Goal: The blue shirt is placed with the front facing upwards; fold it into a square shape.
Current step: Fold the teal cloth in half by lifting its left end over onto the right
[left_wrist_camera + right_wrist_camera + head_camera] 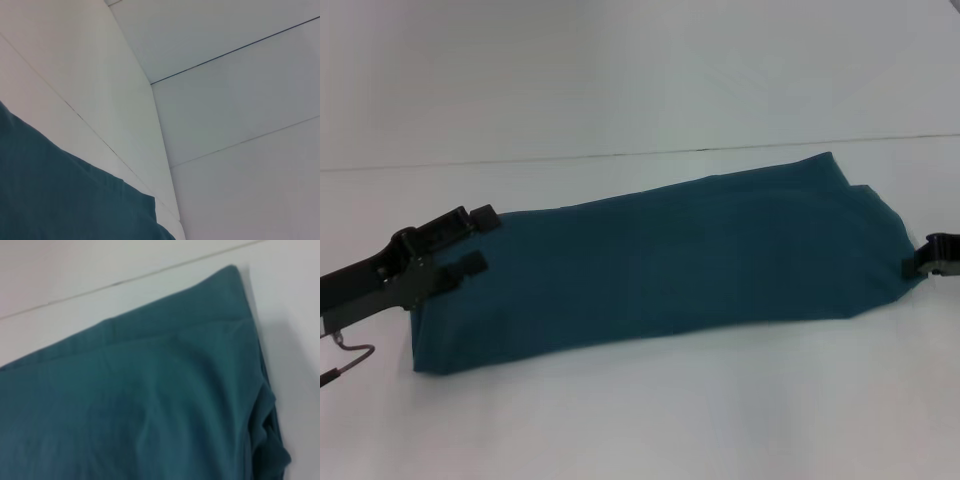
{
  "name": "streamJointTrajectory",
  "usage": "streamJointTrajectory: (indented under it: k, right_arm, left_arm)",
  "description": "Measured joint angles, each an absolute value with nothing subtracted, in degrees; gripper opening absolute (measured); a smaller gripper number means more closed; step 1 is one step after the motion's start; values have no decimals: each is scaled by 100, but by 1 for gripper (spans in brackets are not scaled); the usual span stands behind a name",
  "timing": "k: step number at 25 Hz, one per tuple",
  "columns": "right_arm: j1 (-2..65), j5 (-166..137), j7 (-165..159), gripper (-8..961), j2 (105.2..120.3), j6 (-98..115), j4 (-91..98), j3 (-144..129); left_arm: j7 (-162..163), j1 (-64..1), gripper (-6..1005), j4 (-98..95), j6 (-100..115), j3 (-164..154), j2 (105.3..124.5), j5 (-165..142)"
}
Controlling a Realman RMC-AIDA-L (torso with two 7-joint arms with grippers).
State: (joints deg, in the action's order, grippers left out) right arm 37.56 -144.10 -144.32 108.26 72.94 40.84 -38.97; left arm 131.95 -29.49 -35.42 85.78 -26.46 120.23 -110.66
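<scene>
Lying as a long band on the white surface (640,420), the blue shirt (660,265) awaits its crosswise fold. Left gripper (470,240) fingers gape at one end; the right gripper (925,262) sits at the other, grip unclear.

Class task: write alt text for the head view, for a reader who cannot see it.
The blue shirt, folded into a long strip, lies across a white table. The left gripper is at its left end with fingers spread, and the right gripper is at its right end, mostly out of frame.

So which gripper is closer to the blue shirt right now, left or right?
Right. The left gripper hovers above the blue shirt at its left end, fingers spread over the cloth. The right gripper sits at the shirt's right tip, mostly out of frame, contact unclear.
</scene>
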Motion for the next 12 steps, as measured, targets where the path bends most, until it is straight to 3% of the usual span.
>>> streamJointTrajectory:
  k: [12]
  right_arm:
    - [3633,-14522,-14500,12,10803,7569,4163,-3867]
  left_arm:
    - [13189,-2927,908,-3542,8587,-2601,12024,-11066]
